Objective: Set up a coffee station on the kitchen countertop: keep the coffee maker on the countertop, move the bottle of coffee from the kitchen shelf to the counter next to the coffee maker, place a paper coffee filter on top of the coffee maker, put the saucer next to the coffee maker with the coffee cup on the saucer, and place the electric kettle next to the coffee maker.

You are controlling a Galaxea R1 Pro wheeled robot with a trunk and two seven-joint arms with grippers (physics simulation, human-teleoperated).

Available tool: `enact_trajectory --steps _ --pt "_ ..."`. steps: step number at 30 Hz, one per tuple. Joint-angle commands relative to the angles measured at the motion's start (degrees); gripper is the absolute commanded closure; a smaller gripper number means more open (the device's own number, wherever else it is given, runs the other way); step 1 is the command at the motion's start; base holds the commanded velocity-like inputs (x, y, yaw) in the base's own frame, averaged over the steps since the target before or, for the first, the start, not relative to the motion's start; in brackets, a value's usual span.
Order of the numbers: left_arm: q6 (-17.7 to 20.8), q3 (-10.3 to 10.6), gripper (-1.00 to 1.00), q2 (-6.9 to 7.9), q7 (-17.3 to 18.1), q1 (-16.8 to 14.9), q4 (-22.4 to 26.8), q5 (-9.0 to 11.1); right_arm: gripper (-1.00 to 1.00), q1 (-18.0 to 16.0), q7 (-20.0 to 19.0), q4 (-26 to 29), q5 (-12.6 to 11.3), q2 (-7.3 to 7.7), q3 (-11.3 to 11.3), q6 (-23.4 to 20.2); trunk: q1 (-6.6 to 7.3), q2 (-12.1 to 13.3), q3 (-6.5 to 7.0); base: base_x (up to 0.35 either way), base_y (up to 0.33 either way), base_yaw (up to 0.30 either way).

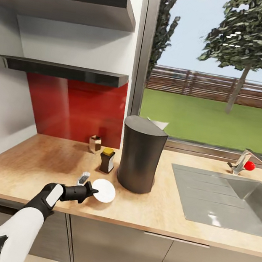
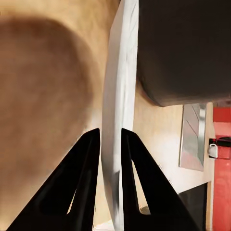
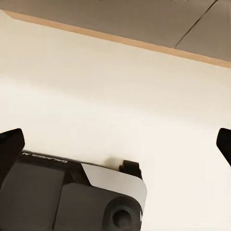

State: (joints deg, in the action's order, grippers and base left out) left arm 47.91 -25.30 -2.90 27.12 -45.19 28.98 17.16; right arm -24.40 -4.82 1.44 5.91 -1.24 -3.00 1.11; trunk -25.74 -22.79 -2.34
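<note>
The dark grey coffee maker [image 1: 141, 156] stands on the wooden countertop [image 1: 36, 162], and something white [image 1: 158, 123] peeks over its top at the back. A white saucer [image 1: 104, 190] sits low over the counter just left of and in front of the maker. My left gripper [image 1: 91, 192] is shut on its near rim. In the left wrist view both black fingers [image 2: 86, 163] press the saucer's thin edge [image 2: 118, 96], with the coffee maker [image 2: 187, 48] close beyond. The dark bottle of coffee with a yellow cap [image 1: 107, 160] stands left of the maker. My right gripper [image 3: 115, 144] is open over the floor.
A small shiny cup-like object [image 1: 95, 144] stands by the red backsplash [image 1: 83, 110], and a small grey item [image 1: 83, 178] lies beside my left gripper. The steel sink [image 1: 222, 197] and a tap with a red knob [image 1: 245, 163] are to the right. Two dark shelves [image 1: 64, 71] hang above.
</note>
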Motion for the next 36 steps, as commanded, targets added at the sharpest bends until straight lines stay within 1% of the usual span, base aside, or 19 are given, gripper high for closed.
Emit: enact_trajectory --steps 1,5,10,23,30,31,36 --pt "0.0 -0.5 1.00 -0.08 0.2 -0.1 -0.3 -0.1 -1.00 0.0 0.0 0.0 0.4 0.01 -0.3 0.1 -0.05 -0.1 -0.13 0.125 0.000 0.000" --pt "-1.7 -0.5 1.00 -0.02 0.1 -0.1 -1.0 -0.1 -1.00 -0.1 0.0 0.0 0.4 0.01 -0.3 0.1 -0.05 -0.1 -0.13 0.235 0.000 0.000" --pt "-2.0 -0.5 1.00 -0.02 0.1 -0.1 -1.5 -0.2 -1.00 0.0 0.0 0.0 0.4 0.01 -0.3 0.1 -0.05 -0.1 -0.13 0.195 0.000 0.000" --pt "-2.0 -0.5 1.00 -0.02 0.1 -0.1 -3.4 -0.1 -1.00 0.0 0.0 0.0 0.4 0.01 -0.3 0.1 -0.05 -0.1 -0.13 0.036 -0.012 0.000" --pt "-1.9 -0.5 1.00 0.09 -0.6 -0.1 -4.2 -0.1 -1.00 0.0 0.0 0.0 0.4 0.01 -0.3 0.1 -0.05 -0.1 -0.13 0.001 0.000 0.000" --pt "-1.9 -0.5 -1.00 0.09 -0.6 -0.1 -4.2 -0.1 -1.00 0.0 0.0 0.0 0.4 0.01 -0.3 0.1 -0.05 -0.1 -0.13 0.000 0.000 0.000" --pt "-1.9 -0.6 -1.00 0.09 -0.6 -0.1 -4.1 -0.1 -1.00 0.0 0.0 0.0 0.4 0.01 -0.3 0.1 -0.05 -0.1 -0.13 0.000 0.000 0.000"
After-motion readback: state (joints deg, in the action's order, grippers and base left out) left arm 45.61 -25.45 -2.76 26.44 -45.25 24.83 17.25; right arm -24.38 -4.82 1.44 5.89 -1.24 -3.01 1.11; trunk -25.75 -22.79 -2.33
